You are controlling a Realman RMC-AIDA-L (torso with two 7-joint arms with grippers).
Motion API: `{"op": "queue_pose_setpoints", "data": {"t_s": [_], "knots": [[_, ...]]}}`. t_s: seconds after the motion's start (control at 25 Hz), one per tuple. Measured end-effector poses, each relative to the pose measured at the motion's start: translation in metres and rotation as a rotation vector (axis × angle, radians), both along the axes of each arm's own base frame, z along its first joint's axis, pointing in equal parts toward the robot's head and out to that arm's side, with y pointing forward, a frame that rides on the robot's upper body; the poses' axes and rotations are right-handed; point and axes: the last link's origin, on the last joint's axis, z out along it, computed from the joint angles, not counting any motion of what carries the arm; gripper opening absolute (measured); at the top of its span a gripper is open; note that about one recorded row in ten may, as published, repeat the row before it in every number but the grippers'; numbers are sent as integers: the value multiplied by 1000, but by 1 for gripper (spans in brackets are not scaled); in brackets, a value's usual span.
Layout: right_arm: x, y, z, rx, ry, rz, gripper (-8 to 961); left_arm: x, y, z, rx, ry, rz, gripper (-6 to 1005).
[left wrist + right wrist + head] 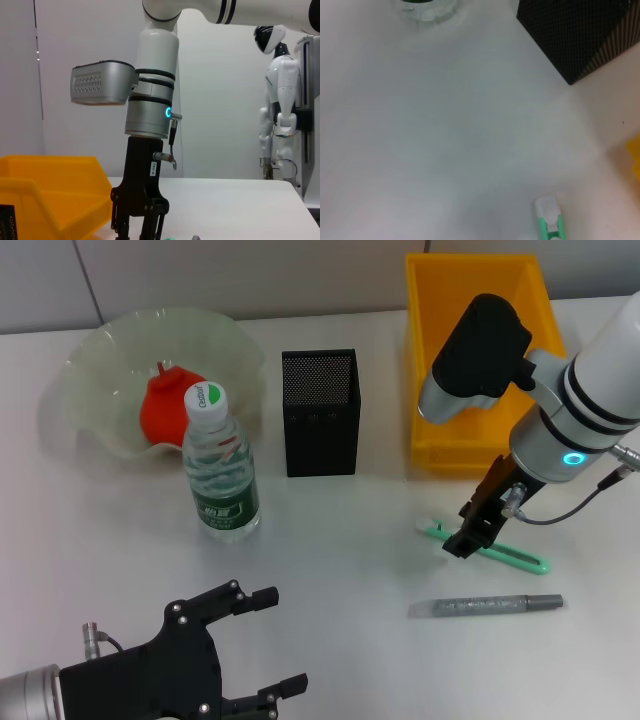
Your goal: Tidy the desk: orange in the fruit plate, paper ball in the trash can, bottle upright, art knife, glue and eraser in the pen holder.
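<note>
The orange point(165, 405) lies in the pale-green fruit plate point(100, 355) at the back left. In front of it the bottle point(220, 470) stands upright. The black mesh pen holder point(320, 412) is in the middle, and the yellow trash can point(475, 360) is at the back right. A green art knife point(500, 552) lies flat on the table, with a grey glue stick point(487, 606) nearer me. My right gripper point(468, 540) hangs open just over the knife's left end. My left gripper point(280, 640) rests open at the front left. The paper ball and the eraser are out of view.
The left wrist view shows the right gripper point(137, 225) pointing down beside the trash can point(50, 200). The right wrist view shows the knife's white tip point(547, 212), a corner of the pen holder point(575, 30) and the bottle's base point(427, 7).
</note>
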Motion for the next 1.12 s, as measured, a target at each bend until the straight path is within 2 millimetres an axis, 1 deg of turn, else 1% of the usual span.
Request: {"op": "queue_pose_setpoints", "data": {"t_s": [0.08,0.28,0.56,0.88,1.12], "knots": [[1,0,-1,0,-1,-1,562,0,0,0,-1,0,0,804],[2,2,-2,3,-1,0,494,0,0,0,0,2,-2,804],[2,1,-5,-10,-16,7,476,0,0,0,5,3,-10,804],[4,1,-8,-19,-23,2,369,0,0,0,6,3,-11,805],[5,1,-8,-19,-25,3,361,0,0,0,7,3,-12,805]]}}
